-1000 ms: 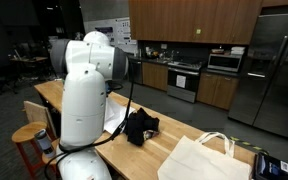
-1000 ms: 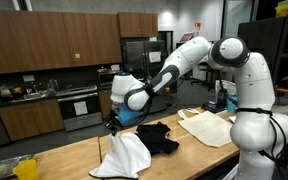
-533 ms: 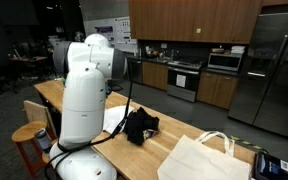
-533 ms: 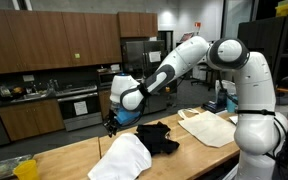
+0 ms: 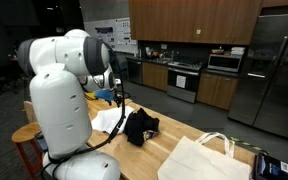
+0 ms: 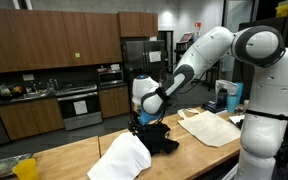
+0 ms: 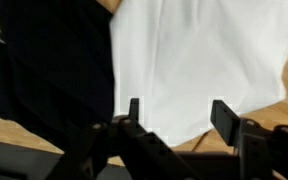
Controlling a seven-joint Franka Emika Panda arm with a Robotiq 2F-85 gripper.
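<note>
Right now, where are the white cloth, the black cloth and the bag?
white cloth (image 7: 204,60): wrist view, its middle.
black cloth (image 6: 164,139): in an exterior view, its middle.
canvas tote bag (image 5: 196,160): in an exterior view, its flat front.

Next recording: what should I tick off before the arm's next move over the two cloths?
1. Gripper jaws apart, nothing between them: ok.
2. White cloth lies loose on the table, free of the fingers: ok.
3. Black cloth lies beside it, edges meeting; which one overlaps: cannot tell.
4. Gap between gripper and cloths: cannot tell.
5. Cloth bag lies apart from the gripper: ok.
</note>
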